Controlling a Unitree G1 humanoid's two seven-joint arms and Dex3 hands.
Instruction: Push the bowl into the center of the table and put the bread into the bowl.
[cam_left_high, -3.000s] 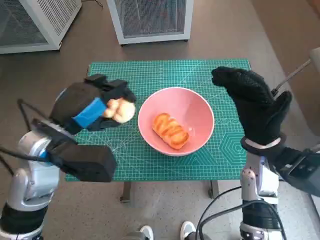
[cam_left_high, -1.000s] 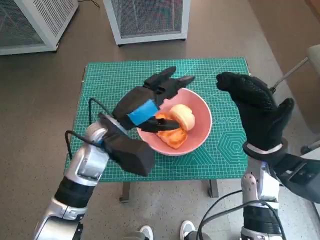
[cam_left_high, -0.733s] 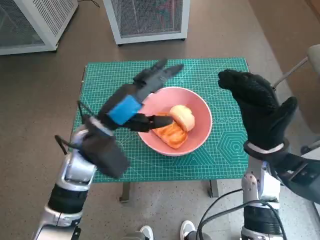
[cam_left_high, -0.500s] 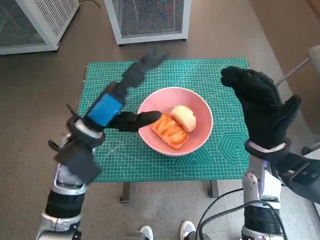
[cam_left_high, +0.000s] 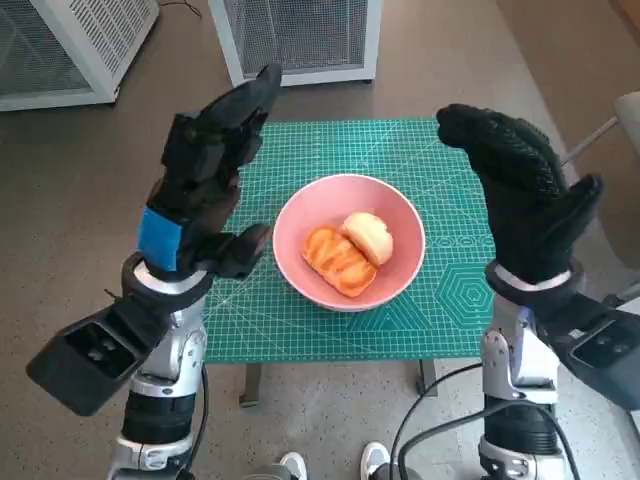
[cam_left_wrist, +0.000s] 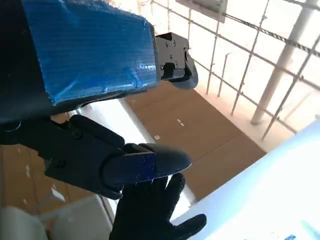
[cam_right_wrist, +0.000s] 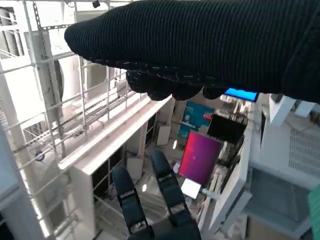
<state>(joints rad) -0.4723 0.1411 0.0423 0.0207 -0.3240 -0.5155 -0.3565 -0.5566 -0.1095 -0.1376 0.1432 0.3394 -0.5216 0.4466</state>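
We see the pink bowl (cam_left_high: 349, 241) sitting near the middle of the green mat (cam_left_high: 440, 300) that covers the table. Inside the bowl lie two pieces of bread: an orange twisted bread (cam_left_high: 338, 260) and a pale round bun (cam_left_high: 368, 236), touching each other. Our left hand (cam_left_high: 205, 180) is up in the air beside the bowl, on its left side, with its fingers spread apart and nothing in them. Our right hand (cam_left_high: 520, 190) is up on the other side of the bowl, fingers stretched out and apart, holding nothing too. Both wrist views look up and away from the bowl, at a bright room with metal bars, so they tell us nothing about the bowl. In the left wrist view we can see the black fingers (cam_left_wrist: 150, 162) of the left hand, and the gloved hand shows low in that view. We think the job looks about done, because the bread is in the bowl and the bowl is close to the middle. What is left, we think, is to pull our hands away nicely. To do that well, we should lift them high over the bowl's rim, move slowly, and not bump the bowl, so it does not slide off its spot. We should also keep our arms away from the mat's edge.
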